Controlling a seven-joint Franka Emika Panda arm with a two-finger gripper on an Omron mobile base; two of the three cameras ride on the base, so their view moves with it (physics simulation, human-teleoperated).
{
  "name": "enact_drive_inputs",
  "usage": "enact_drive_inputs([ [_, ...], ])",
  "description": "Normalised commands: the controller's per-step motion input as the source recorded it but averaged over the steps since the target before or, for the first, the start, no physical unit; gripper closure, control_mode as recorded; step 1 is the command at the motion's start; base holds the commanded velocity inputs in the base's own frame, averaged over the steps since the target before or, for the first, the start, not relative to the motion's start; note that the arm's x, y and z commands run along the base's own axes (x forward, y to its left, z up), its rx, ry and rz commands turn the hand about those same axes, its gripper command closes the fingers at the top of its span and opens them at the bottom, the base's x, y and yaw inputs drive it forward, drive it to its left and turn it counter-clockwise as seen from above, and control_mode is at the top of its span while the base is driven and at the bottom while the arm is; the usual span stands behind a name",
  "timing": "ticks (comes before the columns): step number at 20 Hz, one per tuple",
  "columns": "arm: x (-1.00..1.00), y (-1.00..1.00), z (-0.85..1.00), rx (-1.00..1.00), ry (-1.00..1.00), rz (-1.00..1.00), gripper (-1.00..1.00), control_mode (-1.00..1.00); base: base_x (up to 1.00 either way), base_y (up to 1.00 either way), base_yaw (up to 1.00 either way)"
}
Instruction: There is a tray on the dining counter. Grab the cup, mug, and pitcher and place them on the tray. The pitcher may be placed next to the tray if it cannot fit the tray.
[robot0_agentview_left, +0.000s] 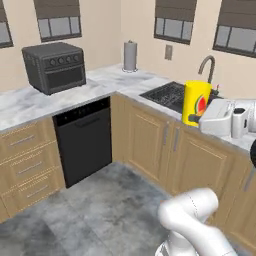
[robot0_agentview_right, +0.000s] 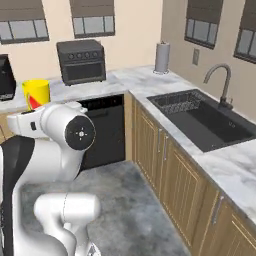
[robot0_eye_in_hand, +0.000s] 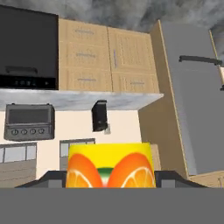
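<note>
The tall yellow handleless cup (robot0_agentview_left: 196, 102) with a red-and-green watermelon picture on its side sits upright between the two dark fingers of the white arm's gripper (robot0_agentview_left: 196, 119), lifted in the air in front of the wooden cabinets, near the black sink (robot0_agentview_left: 169, 95) set in the marble worktop (robot0_agentview_left: 30, 102). In the hand view the cup (robot0_eye_in_hand: 109, 165) stands squarely between the finger tips (robot0_eye_in_hand: 49, 179), showing orange-slice pictures on that side; the jaws stand apart to the cup's width and clasp it. From the right base view the cup (robot0_agentview_right: 36, 93) shows at the left, just behind the white arm's big joint.

Behind the sink a curved grey tap (robot0_agentview_left: 207, 68) rises from the worktop. Farther left along the wall stands a grey paper-towel roll (robot0_agentview_left: 130, 56) in the corner, and left of that a dark grey toaster oven (robot0_agentview_left: 55, 67). Below the worktop, a black dishwasher (robot0_agentview_left: 83, 141) sits between the wooden drawers and the cabinet doors. The floor is grey stone tile.
</note>
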Motion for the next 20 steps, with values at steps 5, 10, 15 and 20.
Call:
enact_drive_inputs([
  [5, 0.0, 0.0, 0.0, 0.0, 0.0, 0.0, 1.0, 1.0, 0.12, 0.41, 0.67],
  [10, 0.0, 0.0, 0.0, 0.0, 0.0, 0.0, 1.0, 1.0, 0.68, -0.12, 0.65],
  [15, 0.0, 0.0, 0.0, 0.0, 0.0, 0.0, 1.0, 1.0, 0.62, -0.08, 0.31],
  [20, 0.0, 0.0, 0.0, 0.0, 0.0, 0.0, 1.0, 1.0, 0.6, -0.07, 0.25],
])
